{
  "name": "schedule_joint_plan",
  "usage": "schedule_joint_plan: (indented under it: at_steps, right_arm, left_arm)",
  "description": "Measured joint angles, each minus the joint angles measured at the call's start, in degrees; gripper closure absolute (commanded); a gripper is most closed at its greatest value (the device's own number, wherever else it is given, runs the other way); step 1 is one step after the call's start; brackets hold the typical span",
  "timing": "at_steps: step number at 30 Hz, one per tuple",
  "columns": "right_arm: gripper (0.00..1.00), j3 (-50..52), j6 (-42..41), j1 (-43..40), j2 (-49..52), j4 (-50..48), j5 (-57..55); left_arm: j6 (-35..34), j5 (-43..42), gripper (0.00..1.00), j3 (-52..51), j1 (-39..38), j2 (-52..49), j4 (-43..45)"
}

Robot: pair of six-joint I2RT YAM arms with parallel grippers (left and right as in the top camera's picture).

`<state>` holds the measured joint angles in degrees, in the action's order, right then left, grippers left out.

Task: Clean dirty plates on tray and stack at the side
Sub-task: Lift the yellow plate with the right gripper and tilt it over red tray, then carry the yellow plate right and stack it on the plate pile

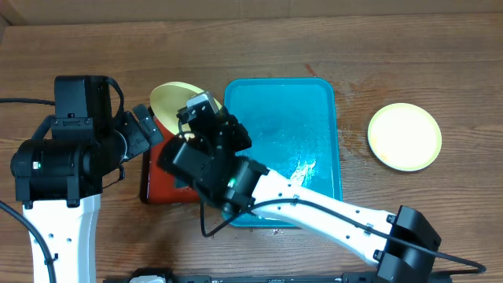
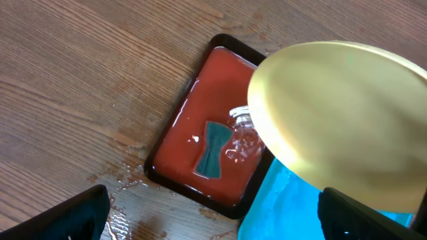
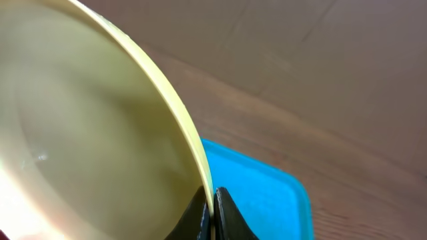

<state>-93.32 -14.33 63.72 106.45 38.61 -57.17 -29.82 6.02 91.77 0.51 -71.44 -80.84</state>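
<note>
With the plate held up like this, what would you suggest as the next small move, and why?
Probably carry the plate right to the other plate and set it down there: the right claw pinches the plate at its rim; nothing wipes it.

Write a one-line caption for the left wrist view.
Tilted plate over a water-filled red tray with a teal pad in it, blue tray alongside.

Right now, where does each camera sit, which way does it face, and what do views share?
Overhead: above the table, looking down; left arm, right arm show.
Left wrist: tilted down at the red tray; fingers at bottom corners.
Right wrist: close against the held plate; fingers pinch its rim.
Shared: all see it and the blue tray.
</note>
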Motion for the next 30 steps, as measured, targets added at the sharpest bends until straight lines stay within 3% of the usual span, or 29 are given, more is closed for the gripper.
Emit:
schedule_joint_plan:
  at_steps: [4, 10, 15, 18, 24, 30]
  right_arm:
    - [0.96, 0.0, -3.1, -4.3, 0.0, 1.9, 10.1]
    - [0.96, -0.3, -7.3, -15.8, -0.1, 6.2, 34.1]
    - [0.96, -0.4, -9.7, -30.4, -4.2, 11.0, 53.1]
    - [0.96, -0.9, -11.8, -43.7, -9.2, 16.1, 62.2]
    - [0.96, -1.7, -14.8, -70.3, -13.0, 26.0, 68.2]
    - [0.96, 9.6, -15.6, -85.7, -10.8, 26.8, 68.2]
  left_arm:
    - [0.0, 0.0, 0.0, 0.0, 0.0, 0.0, 0.0]
    - [0.0, 0.0, 0.0, 0.0, 0.0, 0.0, 0.0]
    - [0.0, 0.0, 0.0, 0.0, 0.0, 0.0, 0.0]
    - [0.0, 0.0, 0.0, 0.0, 0.0, 0.0, 0.0]
    - [0.0, 0.0, 0.0, 0.0, 0.0, -0.1, 0.0]
    - [0.0, 0.0, 0.0, 0.0, 0.0, -0.2, 0.0]
